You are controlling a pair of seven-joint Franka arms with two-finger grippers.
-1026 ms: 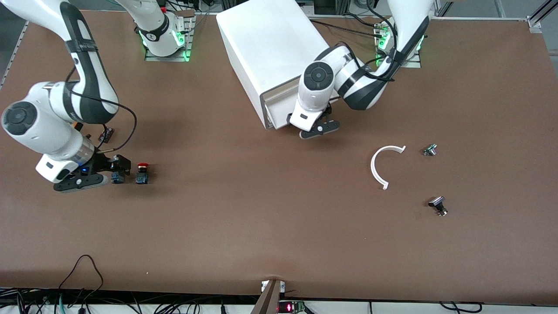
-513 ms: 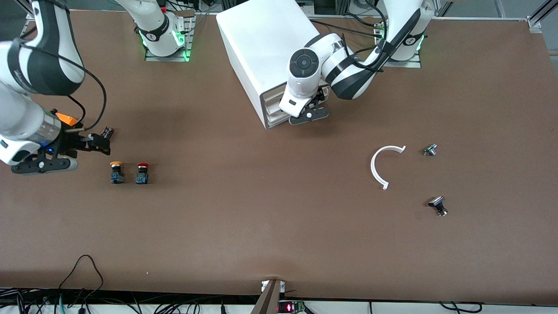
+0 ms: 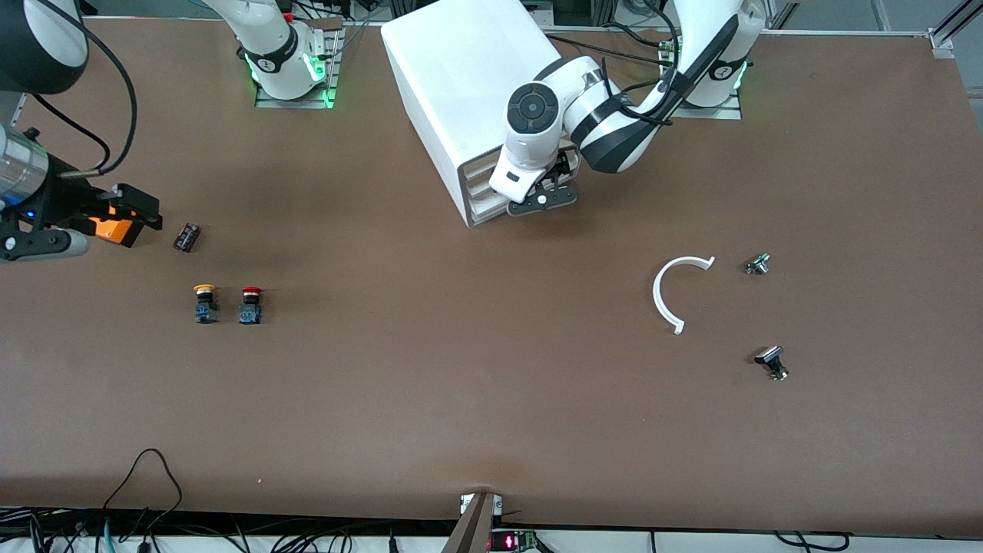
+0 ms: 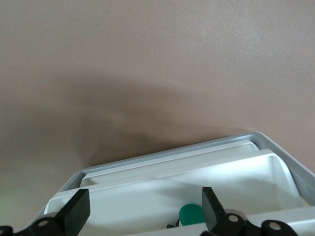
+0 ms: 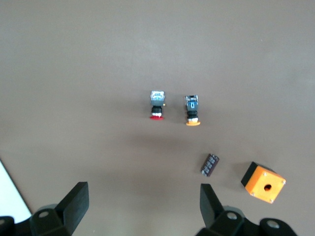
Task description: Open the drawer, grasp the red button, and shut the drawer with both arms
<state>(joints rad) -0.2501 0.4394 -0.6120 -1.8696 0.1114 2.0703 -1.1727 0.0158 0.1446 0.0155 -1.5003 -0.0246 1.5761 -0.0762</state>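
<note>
The red-capped button [image 3: 250, 303] lies on the brown table beside a yellow-capped one [image 3: 204, 302]; the red one also shows in the right wrist view [image 5: 156, 105]. My right gripper [image 3: 134, 217] is open and empty, up over the orange box [image 3: 107, 229], apart from the buttons. My left gripper [image 3: 544, 198] is open at the front of the white cabinet [image 3: 468, 77], over the drawer fronts [image 3: 485, 201], which stick out only slightly. In the left wrist view my left gripper [image 4: 142, 212] is over a white drawer tray [image 4: 162, 172] with a green round thing [image 4: 192, 214] in it.
A small black part [image 3: 187, 236] lies near the orange box. A white curved strip [image 3: 666, 296] and two small metal parts [image 3: 757, 264] [image 3: 771, 361] lie toward the left arm's end. Cables run along the table's near edge.
My right gripper rose from the yellow-capped button and moved off over the orange box. My left gripper moved in to the cabinet front, and the pulled-out drawer slid back in.
</note>
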